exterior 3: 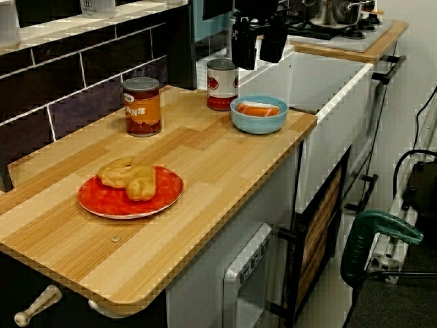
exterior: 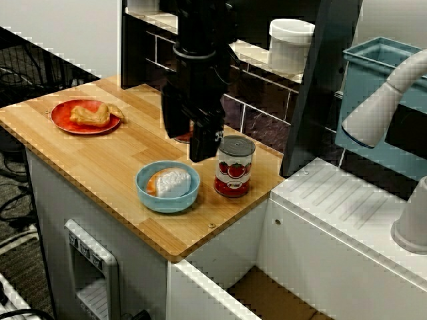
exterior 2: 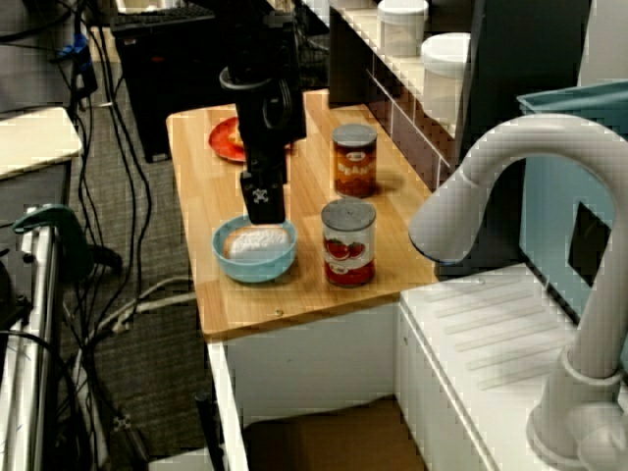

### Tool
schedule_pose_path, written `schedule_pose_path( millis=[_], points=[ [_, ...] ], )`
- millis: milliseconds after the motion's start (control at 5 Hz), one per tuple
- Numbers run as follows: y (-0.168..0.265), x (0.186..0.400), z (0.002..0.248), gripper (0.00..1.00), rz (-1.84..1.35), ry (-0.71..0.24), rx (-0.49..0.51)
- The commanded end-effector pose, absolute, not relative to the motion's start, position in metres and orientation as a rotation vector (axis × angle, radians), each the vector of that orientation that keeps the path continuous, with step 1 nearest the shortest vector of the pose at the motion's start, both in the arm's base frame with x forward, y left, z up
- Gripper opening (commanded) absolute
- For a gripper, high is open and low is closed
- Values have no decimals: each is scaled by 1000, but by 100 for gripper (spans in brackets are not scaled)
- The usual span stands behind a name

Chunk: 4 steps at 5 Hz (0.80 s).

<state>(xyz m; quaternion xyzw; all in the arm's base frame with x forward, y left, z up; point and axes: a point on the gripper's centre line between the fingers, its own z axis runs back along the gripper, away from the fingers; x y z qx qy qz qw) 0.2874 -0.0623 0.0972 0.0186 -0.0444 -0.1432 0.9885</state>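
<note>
Front view, claw: we see the black gripper (exterior: 203,150) hanging just above the far rim of the blue bowl (exterior: 145,192). From here we cannot tell how wide it stands.
Front view, bowl: it sits near the front edge of the wooden counter (exterior: 100,167) and holds an orange-and-white lump (exterior: 172,181). The tomato can (exterior: 234,167) is just beside it.
Front view, plate: the red plate (exterior: 61,120) with a pastry (exterior: 90,115) lies well apart, at the counter's other end.
Sink-end view, claw: the gripper (exterior 2: 263,206) is low over the bowl's back rim; we cannot tell whether it touches.
Sink-end view, cans: the bean can (exterior 2: 354,160) stands behind the tomato can, nearer the tiled wall.
Plate-end view, claw: the fingers (exterior 3: 244,48) are spread with a clear gap and nothing between them. They are above the bowl (exterior 3: 258,125) and apart from it.
</note>
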Motion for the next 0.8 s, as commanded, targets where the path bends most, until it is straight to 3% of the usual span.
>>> schedule_pose_path(
  millis=[0, 600],
  points=[
    [-87, 290, 104, 100, -487, -201, 4],
    [-114, 287, 89, 100, -501, -171, -64]
  ],
)
